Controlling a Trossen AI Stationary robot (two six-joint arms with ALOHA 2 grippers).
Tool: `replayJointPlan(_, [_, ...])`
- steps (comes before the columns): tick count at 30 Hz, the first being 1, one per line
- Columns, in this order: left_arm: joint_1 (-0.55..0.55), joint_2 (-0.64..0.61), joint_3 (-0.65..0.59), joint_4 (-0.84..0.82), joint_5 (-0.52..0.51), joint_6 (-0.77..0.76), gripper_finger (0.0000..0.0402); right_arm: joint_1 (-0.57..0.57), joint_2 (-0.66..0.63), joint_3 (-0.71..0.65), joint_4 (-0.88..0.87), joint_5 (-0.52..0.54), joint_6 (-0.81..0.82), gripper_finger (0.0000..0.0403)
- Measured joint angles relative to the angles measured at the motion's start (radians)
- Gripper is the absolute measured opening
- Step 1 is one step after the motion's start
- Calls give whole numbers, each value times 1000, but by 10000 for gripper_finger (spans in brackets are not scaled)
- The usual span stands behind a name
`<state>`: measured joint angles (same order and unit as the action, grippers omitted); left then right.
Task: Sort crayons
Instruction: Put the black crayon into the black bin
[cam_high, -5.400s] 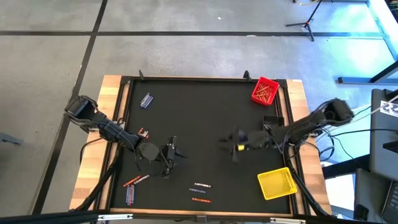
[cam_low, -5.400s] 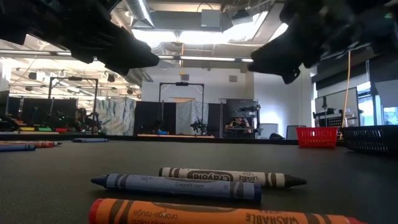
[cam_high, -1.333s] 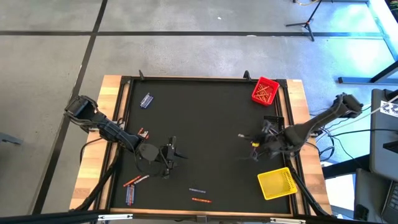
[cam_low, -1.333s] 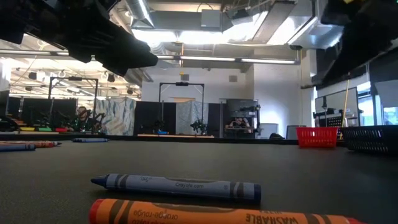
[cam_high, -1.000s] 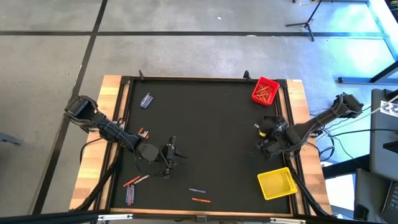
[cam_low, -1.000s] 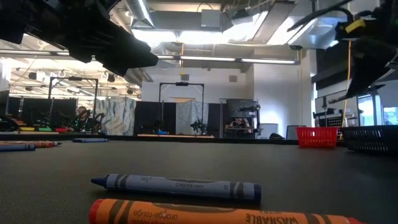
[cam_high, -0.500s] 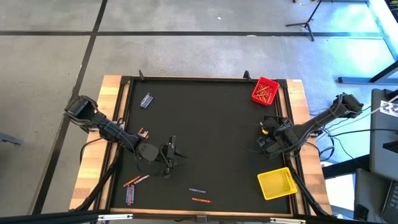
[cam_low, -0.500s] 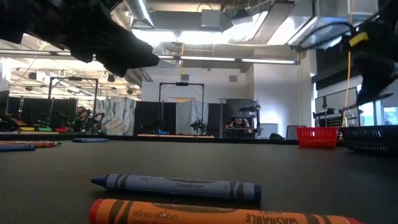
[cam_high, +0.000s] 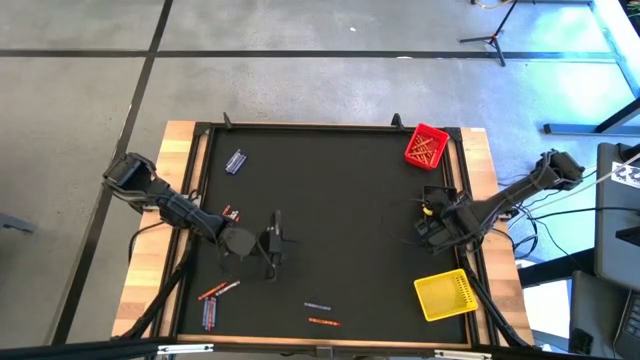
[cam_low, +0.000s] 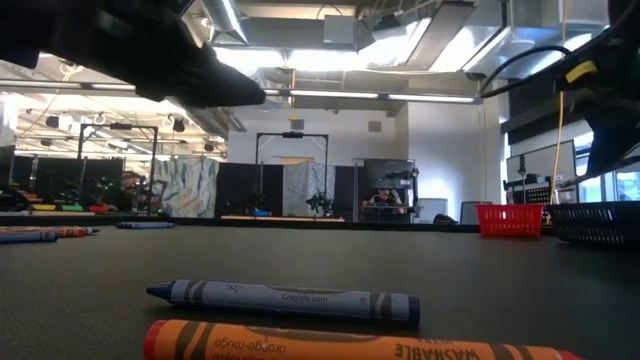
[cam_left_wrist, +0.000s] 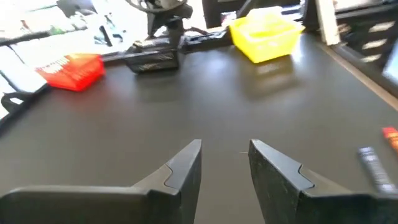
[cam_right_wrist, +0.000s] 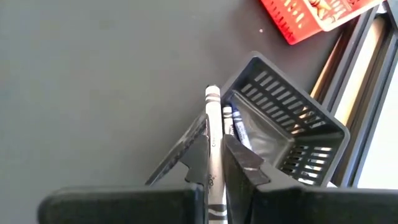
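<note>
My right gripper (cam_right_wrist: 214, 127) hangs by the table's right edge (cam_high: 424, 228), shut on a grey crayon (cam_right_wrist: 213, 106) whose free end reaches the corner of a black mesh bin (cam_right_wrist: 292, 134). That bin holds more crayons (cam_right_wrist: 236, 127). My left gripper (cam_left_wrist: 225, 152) stands open and holds nothing above the mat left of the middle (cam_high: 272, 242). Loose crayons lie flat near the front edge: a blue one (cam_low: 285, 298), an orange one (cam_low: 350, 343), and a red-orange one (cam_high: 218, 291) and a blue one (cam_high: 209, 313) farther left. My right gripper pinches the grey crayon's shaft (cam_right_wrist: 214, 146) between its two fingers. The crayon lies along the fingers and sticks out past their tips. The fingers slant down from above. The crayon is lifted clear of the mat, its free end (cam_right_wrist: 212, 93) at the black bin's rim.
A red bin (cam_high: 425, 146) with crayons sits at the far right corner and a yellow bin (cam_high: 445, 294) at the near right. More crayons lie at the far left (cam_high: 234, 161) and by the left arm (cam_high: 230, 213). The mat's middle is bare.
My right gripper has sunk a little by the black bin and turned, keeping the grey crayon. My left gripper has rolled about its own line in place and stays open.
</note>
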<state>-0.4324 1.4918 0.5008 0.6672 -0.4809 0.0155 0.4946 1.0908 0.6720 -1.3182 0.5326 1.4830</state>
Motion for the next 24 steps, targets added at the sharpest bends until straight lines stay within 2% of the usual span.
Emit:
replayJointPlan(13, [98,0,0,135,-10,372,126,-33,0,0,-8,101,-47,30])
replayJointPlan(18, [179,0,0,157,-8,384,126,-63,8,-1,-38,85,88,30])
replayJointPlan(24, [243,0,0,157,43,353,126,-169,66,-2,-38,50,39,30])
